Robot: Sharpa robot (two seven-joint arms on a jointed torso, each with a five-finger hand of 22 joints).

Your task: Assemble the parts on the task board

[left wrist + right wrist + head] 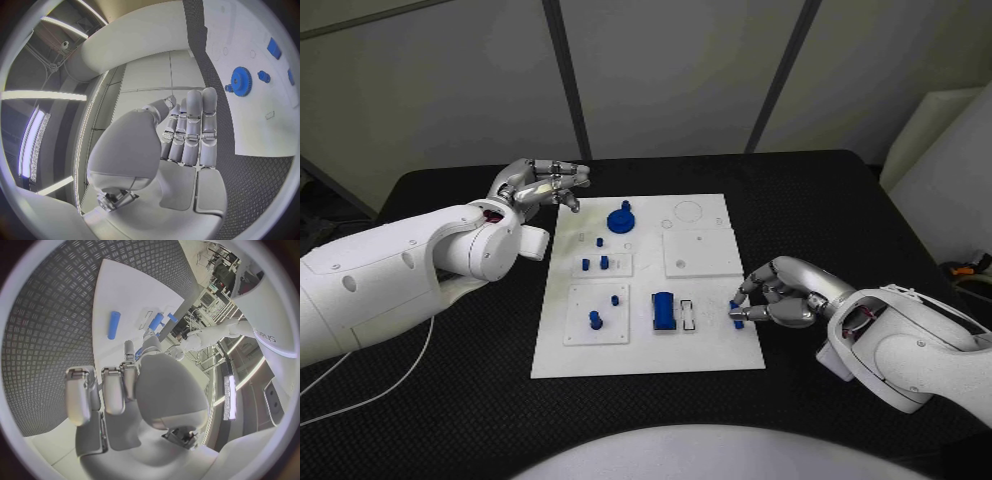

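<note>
Fingers of your right hand (776,296) are over a blue peg (738,317) at the task board (711,355) edge, presumably for insertion; left hand (542,184) curled, empty.

The right hand (783,292) hid part of a small blue part (738,318); it was not gripped.

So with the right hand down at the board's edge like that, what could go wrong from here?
1. The right hand sits at the right edge of the task board beside a small blue peg; the peg is not held, so it could tip or roll off the edge.
2. The hand's fingers may nudge the unclamped-looking board and shift the blue block.
3. The left hand hovers, fingers curled, near the blue gear; a careless move could knock it.
</note>
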